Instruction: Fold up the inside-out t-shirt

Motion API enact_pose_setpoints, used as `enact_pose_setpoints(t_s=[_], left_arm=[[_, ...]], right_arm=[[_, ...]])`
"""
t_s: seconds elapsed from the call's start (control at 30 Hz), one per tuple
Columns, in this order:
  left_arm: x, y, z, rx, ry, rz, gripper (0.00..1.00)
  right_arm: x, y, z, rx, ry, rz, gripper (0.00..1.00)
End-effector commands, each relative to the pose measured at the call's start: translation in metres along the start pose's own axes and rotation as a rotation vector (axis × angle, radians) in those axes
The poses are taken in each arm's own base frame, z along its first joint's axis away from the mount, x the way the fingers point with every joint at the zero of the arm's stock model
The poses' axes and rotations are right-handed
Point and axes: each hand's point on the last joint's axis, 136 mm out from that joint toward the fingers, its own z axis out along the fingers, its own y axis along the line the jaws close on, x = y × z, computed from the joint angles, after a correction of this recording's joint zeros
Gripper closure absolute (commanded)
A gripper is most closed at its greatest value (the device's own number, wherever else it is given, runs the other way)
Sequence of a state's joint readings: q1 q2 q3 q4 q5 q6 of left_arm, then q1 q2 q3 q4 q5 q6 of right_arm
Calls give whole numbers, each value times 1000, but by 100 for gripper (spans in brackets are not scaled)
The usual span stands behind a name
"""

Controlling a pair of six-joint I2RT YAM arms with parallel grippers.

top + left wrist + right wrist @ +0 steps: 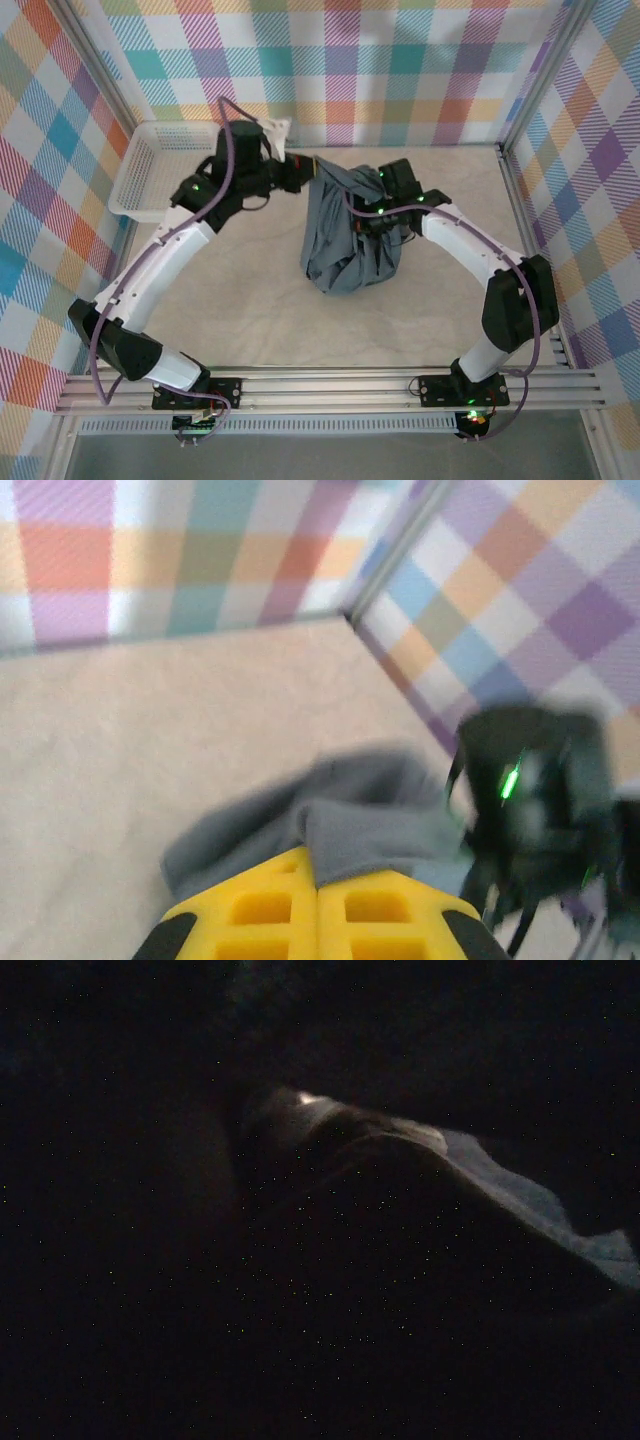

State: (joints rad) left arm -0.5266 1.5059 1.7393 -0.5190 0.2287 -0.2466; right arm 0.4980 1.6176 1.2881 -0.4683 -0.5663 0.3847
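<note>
Pinching the t-shirt point(345, 240), left end effector point(315, 865) holds it well apart from basket point(124, 178).

The inside-out t-shirt point(340, 240) hangs bunched over the middle of the table point(250, 310), toward the far wall, its lower end resting on the surface. The left gripper point(306, 172) pinches its far left edge while the right gripper point(378, 212) sits buried in its right side, cloth draped over it. Away to the left, the basket point(150, 170) sits in the far left corner, beside the left arm, well apart from the shirt.
</note>
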Motion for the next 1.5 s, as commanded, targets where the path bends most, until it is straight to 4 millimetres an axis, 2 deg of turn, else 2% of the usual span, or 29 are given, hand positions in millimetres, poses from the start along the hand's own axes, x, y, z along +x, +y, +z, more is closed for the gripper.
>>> enact_pose_setpoints(t_s=[0.0, 0.1, 0.13, 0.2, 0.27, 0.33, 0.43, 0.5, 0.57, 0.63, 0.67, 0.73, 0.8, 0.87, 0.93, 1.0, 1.1, 1.23, 1.3, 1.33, 1.43, 1.47], left_arm=[[-19, 52, 22, -166, 3, -58, 100], [16, 126, 65, -308, 139, -150, 100], [37, 149, 78, -330, 198, -197, 100], [78, 185, 92, -366, 271, -288, 100], [113, 218, 91, -422, 291, -360, 100], [140, 243, 83, -468, 316, -423, 100], [167, 268, 69, -507, 356, -490, 100], [168, 269, 60, -499, 365, -506, 100], [151, 258, 45, -469, 340, -506, 72], [123, 230, 31, -390, 280, -496, 47], [107, 208, 26, -325, 241, -495, 38], [82, 158, 20, -182, 196, -462, 28], [75, 111, 15, -99, 197, -412, 22], [79, 76, 14, -26, 214, -386, 18], [87, 53, 18, 55, 245, -397, 13], [105, 46, 25, 79, 308, -397, 10], [143, 43, 39, 129, 426, -398, 7], [193, 35, 54, 214, 554, -455, 14], [204, 31, 57, 230, 570, -450, 23], [205, 26, 57, 251, 567, -442, 36], [193, 18, 55, 281, 516, -413, 100], [184, 19, 53, 276, 485, -406, 100]], right_arm=[[34, 32, -2, -89, 83, -137, 100], [26, 63, -30, -143, -30, -211, 100], [17, 71, -47, -123, -105, -237, 100], [-7, 75, -81, -20, -271, -236, 100], [-25, 87, -120, 14, -408, -238, 100], [-35, 102, -146, -11, -505, -252, 100], [-43, 113, -163, -40, -579, -259, 100], [-47, 113, -165, -34, -592, -241, 100], [-49, 109, -164, -21, -592, -221, 100], [-49, 105, -157, -24, -575, -210, 100], [-49, 103, -153, -31, -565, -204, 100], [-48, 101, -146, -46, -552, -194, 100], [-49, 99, -143, -50, -551, -190, 100], [-50, 98, -141, -53, -554, -192, 100], [-50, 100, -139, -67, -549, -195, 100], [-51, 103, -140, -82, -547, -200, 100], [-52, 105, -144, -80, -560, -199, 100], [-52, 97, -150, -36, -578, -174, 100], [-52, 86, -151, 3, -578, -143, 100], [-51, 80, -151, 16, -576, -121, 100], [-48, 68, -146, 26, -561, -84, 100], [-47, 62, -144, 40, -560, -73, 100]])
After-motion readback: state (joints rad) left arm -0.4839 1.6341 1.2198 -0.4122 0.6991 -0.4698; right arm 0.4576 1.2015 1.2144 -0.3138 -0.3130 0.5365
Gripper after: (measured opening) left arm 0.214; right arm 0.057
